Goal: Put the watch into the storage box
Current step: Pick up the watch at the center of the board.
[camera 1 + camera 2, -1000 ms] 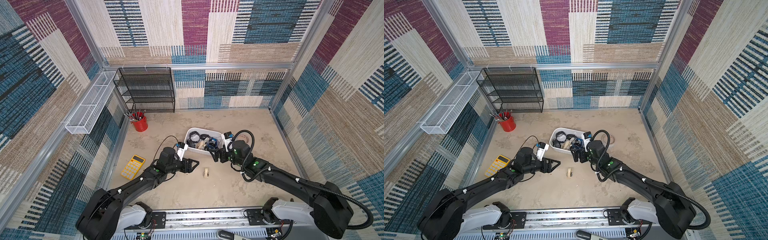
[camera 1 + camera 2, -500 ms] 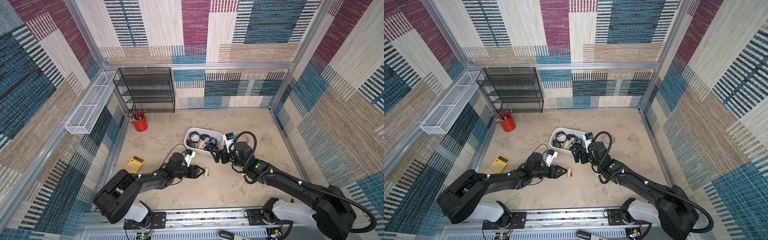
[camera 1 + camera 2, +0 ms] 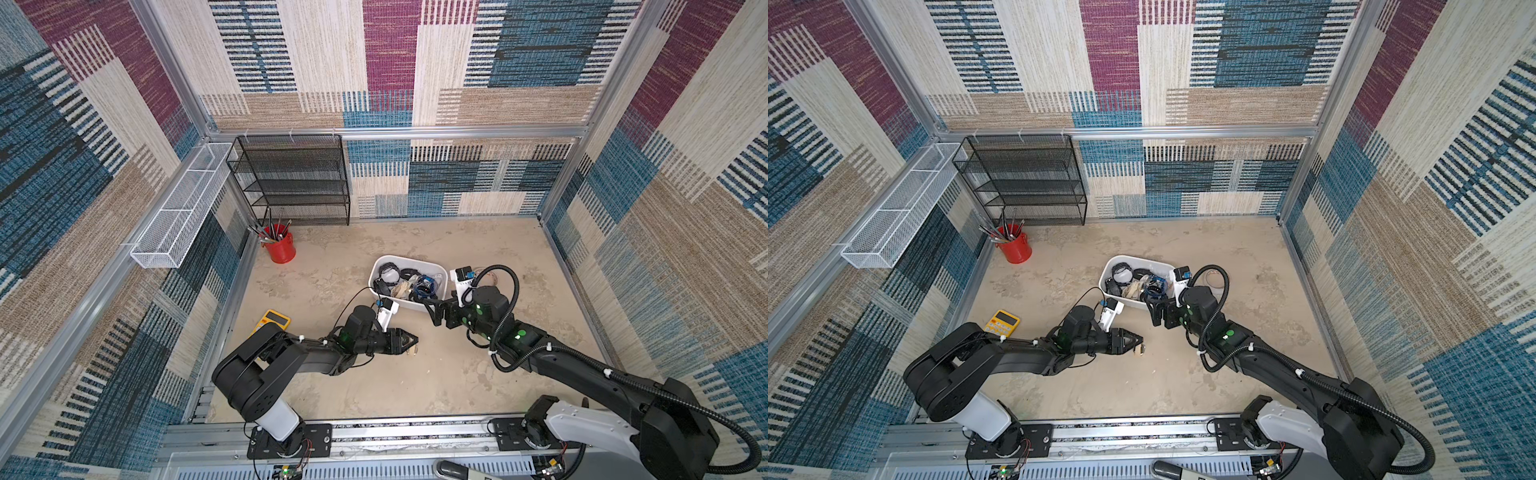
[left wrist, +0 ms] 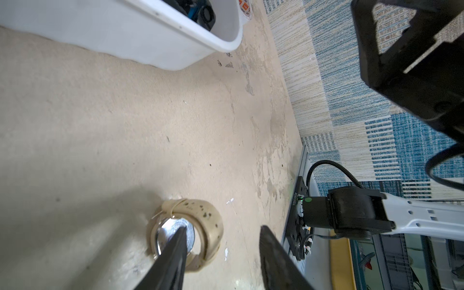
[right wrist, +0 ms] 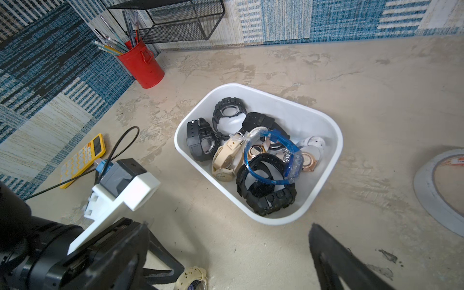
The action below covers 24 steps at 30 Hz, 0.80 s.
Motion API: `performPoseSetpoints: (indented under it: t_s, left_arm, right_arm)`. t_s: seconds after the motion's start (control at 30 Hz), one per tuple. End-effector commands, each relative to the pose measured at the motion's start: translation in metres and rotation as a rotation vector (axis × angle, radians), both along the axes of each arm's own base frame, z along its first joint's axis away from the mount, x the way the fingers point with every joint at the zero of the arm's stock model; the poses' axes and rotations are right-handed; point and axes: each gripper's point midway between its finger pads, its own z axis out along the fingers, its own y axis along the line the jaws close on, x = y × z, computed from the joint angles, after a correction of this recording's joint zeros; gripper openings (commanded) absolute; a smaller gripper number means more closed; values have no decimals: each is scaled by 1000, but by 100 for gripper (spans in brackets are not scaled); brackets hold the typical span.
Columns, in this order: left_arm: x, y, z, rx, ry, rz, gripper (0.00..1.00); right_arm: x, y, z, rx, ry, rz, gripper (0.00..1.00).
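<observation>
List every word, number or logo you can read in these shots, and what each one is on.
Nothing here can be read as text.
Calculator: key markings and display too small to read.
Tape roll: orange print on the inner core, blurred.
Base plate of the right arm: a strip of small print along the edge, too small to read.

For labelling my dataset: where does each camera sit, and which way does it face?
Both top views: high above the robot's base, facing down at the table; both arms with left pincer, right pincer show.
Left wrist: low behind the left pincer, facing the watch on the table; its fingers and the right arm show.
Right wrist: above the right pincer, facing down into the storage box; its fingers and the left arm show.
Shared: both wrist views show watch and storage box.
</observation>
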Motion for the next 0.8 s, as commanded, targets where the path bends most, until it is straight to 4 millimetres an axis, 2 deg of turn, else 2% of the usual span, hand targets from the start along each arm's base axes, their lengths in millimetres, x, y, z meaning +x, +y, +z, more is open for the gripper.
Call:
performPoseSetpoints:
  t_s: [0.0, 0.23, 0.6, 0.7, 0.77]
  left_arm:
    - [2, -6, 4, -25, 0, -3, 47]
    - [0, -13, -3, -31, 25, -15, 40]
    - [2, -17, 6, -27, 6, -29, 7]
    - [3, -17, 13, -21, -8, -35, 1]
    - [3, -17, 20, -13, -27, -42, 0]
  right_arm:
    - [1, -2, 2, 6, -10, -14, 100]
    - [0, -6, 4, 4, -19, -25, 100]
    - [-1, -7, 4, 6, -24, -29, 100]
    - [-1, -7, 5, 6, -22, -26, 100]
    - [-1, -7, 5, 8, -23, -26, 100]
